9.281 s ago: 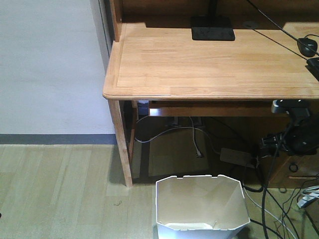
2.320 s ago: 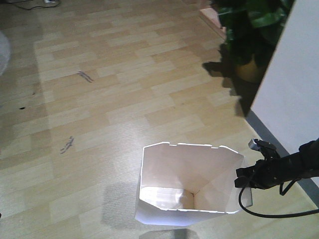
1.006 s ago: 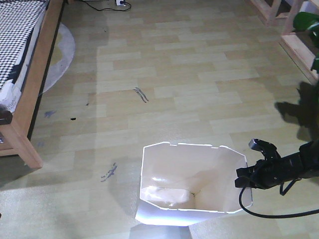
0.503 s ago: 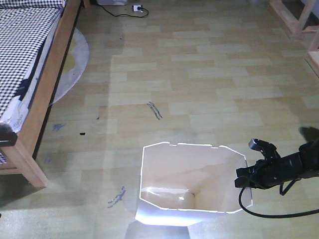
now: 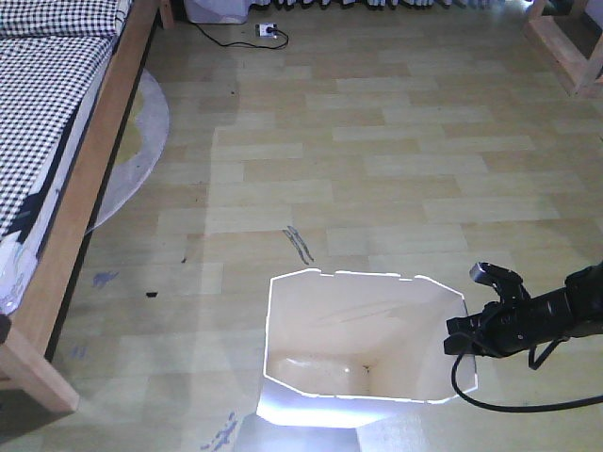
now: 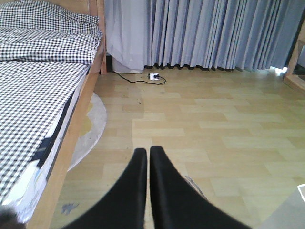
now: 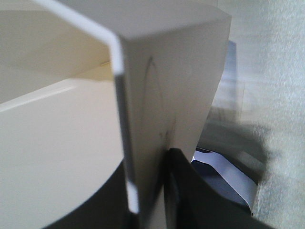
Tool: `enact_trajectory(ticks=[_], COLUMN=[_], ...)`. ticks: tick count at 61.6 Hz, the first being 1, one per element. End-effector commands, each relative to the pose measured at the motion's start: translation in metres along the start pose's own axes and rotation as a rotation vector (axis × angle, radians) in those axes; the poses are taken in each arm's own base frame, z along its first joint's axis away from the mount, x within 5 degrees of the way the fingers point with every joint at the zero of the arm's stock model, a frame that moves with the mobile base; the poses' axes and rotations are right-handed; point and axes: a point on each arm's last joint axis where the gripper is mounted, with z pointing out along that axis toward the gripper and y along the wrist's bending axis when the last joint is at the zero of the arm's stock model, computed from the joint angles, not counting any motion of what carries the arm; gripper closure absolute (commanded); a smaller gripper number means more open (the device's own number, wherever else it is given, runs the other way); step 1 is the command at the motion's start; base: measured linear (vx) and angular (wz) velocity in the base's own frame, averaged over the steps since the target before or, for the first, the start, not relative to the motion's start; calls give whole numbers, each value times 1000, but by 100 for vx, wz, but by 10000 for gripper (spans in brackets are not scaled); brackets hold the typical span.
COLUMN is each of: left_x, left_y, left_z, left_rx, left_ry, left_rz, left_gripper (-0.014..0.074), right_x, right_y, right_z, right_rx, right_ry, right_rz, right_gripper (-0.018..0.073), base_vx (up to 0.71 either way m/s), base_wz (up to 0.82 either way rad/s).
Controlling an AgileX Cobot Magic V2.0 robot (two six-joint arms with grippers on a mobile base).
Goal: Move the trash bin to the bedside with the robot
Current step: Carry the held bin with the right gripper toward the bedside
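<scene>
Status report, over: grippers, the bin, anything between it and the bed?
Left gripper shut, empty. Right gripper clamped on trash bin wall. Bin upright, short of the bed frame on the left. Between them only a round mat edge.

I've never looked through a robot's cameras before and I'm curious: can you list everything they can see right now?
Bin: one, white, cream inside, open top, nearest the front camera.
Bed: one, light-brown wooden frame, on the left.
Bedding: black-and-white checked, on the bed.
Rug: one, grey, round, on the floor against the bed.
Power strip: one, white, with a black cable, on the floor near the curtains.
Curtains: grey-blue, along the far wall.
Floor: light wood planks with a few dark scuffs.
Right gripper: one, black, clamped on the bin's wall.
Left gripper: one, black, fingers together, holding nothing.
</scene>
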Motion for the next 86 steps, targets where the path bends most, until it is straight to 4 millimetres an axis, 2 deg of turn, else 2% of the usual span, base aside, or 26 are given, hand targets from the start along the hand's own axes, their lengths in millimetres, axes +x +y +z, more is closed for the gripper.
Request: enact_trajectory(ticks=[1,86], left_x=[-1,-1], left_y=[0,0], left_z=[0,0], left_rx=[4,4], left_ry=[-65,-65], left_rz=[-10,-10], left_gripper=[602,602], right_x=[-18,-18], right_y=[29,29], right_z=[-20,-20], right_rx=[-220,-220], right_ry=[-97,-97], right_rz=[-33,-33], right_gripper=[564,564], base_vx=[34,30], base_wz=[-1,3])
